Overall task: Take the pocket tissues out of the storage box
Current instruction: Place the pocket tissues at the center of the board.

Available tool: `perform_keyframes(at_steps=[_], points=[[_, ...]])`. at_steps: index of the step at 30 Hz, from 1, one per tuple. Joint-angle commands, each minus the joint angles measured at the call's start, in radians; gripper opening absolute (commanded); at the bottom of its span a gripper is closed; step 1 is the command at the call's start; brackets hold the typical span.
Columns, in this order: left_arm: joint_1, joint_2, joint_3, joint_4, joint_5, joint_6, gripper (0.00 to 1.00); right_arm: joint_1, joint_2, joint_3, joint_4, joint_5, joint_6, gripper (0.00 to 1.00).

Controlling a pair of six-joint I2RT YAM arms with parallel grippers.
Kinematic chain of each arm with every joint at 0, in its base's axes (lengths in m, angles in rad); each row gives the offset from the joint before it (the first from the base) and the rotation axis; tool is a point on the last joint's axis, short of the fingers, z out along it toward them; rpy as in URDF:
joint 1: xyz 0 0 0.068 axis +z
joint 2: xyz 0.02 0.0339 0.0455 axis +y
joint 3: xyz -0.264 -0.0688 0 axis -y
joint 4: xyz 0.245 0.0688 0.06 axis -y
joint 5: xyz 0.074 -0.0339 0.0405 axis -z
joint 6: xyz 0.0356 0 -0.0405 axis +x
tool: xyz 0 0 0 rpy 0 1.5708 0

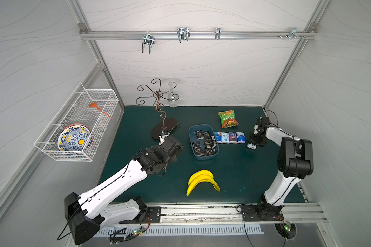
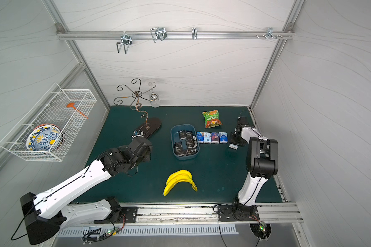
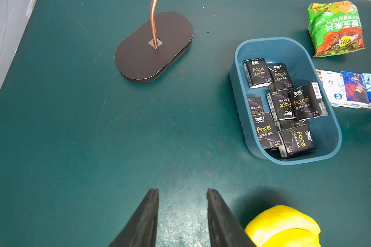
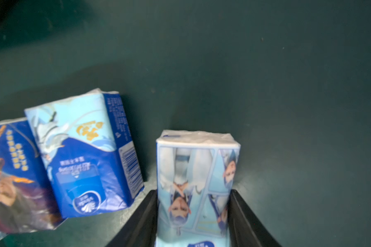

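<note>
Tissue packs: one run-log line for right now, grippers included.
right gripper: gripping blue-white tissue pack, beside row of four on mat | storage box: black tissue packs inside | left gripper: empty, over mat

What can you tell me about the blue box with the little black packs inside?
The storage box is a shallow blue-grey tub that looks like smooth plastic. It is oblong, with rounded corners and no lid. It sits flat on the green table mat, near the middle. Black tissue packs lie jumbled inside, leaving one end bare. A row of blue-and-white packs lies right beside one long wall; I cannot tell if they touch it.
</note>
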Motion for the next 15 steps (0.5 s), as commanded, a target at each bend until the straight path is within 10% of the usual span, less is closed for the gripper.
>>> perform_keyframes(at_steps=[1,15], points=[[-0.004,-0.013,0.037,0.026,-0.008,0.01,0.42,0.004,0.001,0.04,-0.008,-0.023,0.012,0.55],[-0.004,-0.024,0.021,0.031,-0.003,0.009,0.42,0.001,-0.032,0.035,-0.026,-0.052,0.023,0.61]])
